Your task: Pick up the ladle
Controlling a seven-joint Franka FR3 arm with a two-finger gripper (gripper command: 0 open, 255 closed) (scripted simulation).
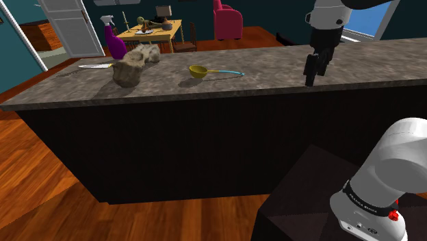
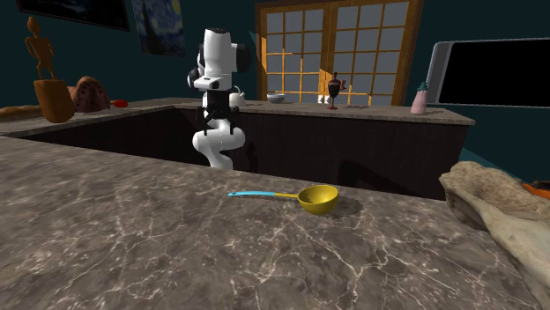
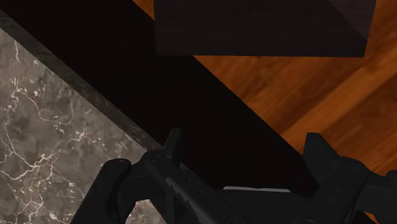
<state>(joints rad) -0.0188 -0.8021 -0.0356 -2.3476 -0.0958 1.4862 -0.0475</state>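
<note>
Nearest, the claw [image 3: 245, 149] hangs with fingers apart, empty, over the table [image 3: 51, 127] edge. Yellow ladle [image 1: 198, 70] lies well apart from it, handle end nearer. Descending early could strike that edge, or nudge the handle away.

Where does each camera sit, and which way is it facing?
Shoulder view: beside the stand, looking over the counter at the ladle; arm and gripper show.
Second exterior view: across the counter, facing the arm.
Wrist view: above the open gripper, looking down past the counter edge to floor.
Both exterior views share the ladle.
</note>
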